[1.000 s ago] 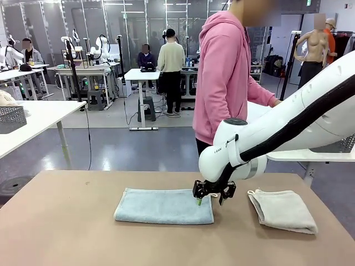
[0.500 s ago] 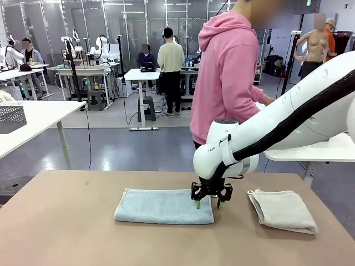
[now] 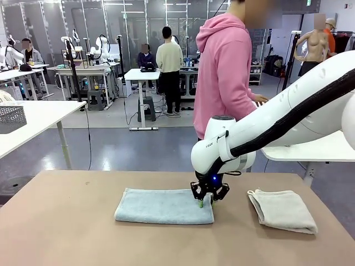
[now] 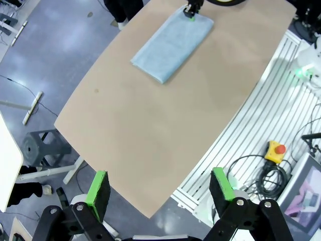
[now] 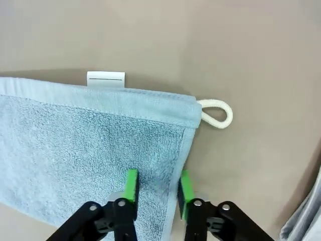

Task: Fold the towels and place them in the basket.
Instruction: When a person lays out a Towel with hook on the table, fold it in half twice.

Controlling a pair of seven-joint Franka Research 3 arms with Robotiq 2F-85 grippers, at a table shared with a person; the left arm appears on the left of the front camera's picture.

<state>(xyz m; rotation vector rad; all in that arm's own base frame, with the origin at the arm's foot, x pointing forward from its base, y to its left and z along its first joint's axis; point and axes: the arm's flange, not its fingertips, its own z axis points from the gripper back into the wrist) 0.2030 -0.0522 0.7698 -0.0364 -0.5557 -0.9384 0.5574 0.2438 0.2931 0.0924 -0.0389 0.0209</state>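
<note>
Label: we see a white tag [image 5: 106, 79] on the blue towel [image 5: 85, 150]; its print is unreadable
Right fingers [image 5: 131, 185]: closing on that towel's edge
Left fingers [image 4: 99, 191]: wide, above the desk [image 4: 165, 130]

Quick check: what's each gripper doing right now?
Left gripper: open, holding nothing.
Right gripper: jaws closing on the edge of the pale blue terry towel.

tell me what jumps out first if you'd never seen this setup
The big white right arm sweeps in from the right, its claw closing on the right end of the blue towel mid-table. A cream towel lies folded to the right, and a person in a pink hoodie stands just behind.
</note>
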